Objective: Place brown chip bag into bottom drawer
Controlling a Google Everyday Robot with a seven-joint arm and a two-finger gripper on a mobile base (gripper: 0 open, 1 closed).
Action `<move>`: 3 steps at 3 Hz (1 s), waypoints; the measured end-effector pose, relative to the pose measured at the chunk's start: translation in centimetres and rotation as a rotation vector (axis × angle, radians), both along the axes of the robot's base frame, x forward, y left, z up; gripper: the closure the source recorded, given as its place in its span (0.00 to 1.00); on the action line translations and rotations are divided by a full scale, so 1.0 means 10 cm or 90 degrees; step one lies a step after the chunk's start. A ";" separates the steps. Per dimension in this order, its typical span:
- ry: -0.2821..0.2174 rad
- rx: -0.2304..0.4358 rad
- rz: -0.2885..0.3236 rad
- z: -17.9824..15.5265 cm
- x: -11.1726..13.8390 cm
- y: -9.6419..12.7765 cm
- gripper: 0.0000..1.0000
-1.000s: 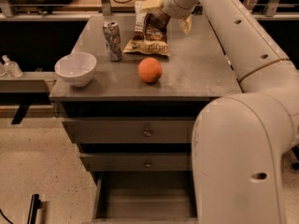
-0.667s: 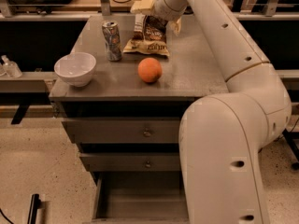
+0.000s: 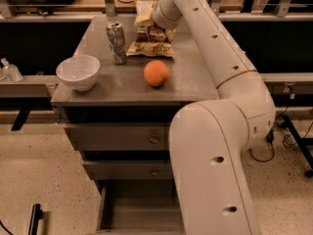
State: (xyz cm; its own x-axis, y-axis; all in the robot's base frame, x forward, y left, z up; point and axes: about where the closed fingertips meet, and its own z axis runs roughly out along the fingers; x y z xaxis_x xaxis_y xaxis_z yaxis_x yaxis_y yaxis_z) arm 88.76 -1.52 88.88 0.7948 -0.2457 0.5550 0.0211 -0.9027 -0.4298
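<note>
Evidently the brown chip bag (image 3: pixel 152 47) lies flat on the far part of the cabinet top (image 3: pixel 193 80), just behind the orange ball (image 3: pixel 156 73) and right beside the silver can (image 3: pixel 116 42), while the bottom drawer (image 3: pixel 139 207) stands pulled out at floor level, far below it. I judge the bag to be very light, soft and crinkly: mostly air and brittle chips inside a slick foil skin, so it will buckle and not resist, and it may slide along the smooth top if I push instead of pinch. A hard squeeze across the middle would probably crush the contents or let the puffed film squirt out. The crimped seam at the far end, or a fold of loose film near it, looks like the better place to take hold, and it is the end farthest from me. My gripper (image 3: pixel 159 21) sits low over the bag's middle, with my wrist above it covering the tip. It is still spread and closing, not yet pinching the film; I cannot tell whether it touches the bag at all. With the can this near, I would guess any sideways drag risks tipping it
</note>
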 end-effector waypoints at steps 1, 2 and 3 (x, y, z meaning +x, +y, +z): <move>0.003 -0.016 0.003 -0.13 0.05 -0.01 0.48; 0.010 -0.001 0.014 -0.10 -0.01 -0.02 0.72; 0.024 0.071 0.027 0.16 -0.17 -0.03 0.95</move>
State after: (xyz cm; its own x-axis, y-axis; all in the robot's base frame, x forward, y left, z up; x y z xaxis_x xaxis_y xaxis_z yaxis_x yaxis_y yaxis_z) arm 87.02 -1.81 90.51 0.8257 -0.2702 0.4953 0.0400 -0.8476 -0.5291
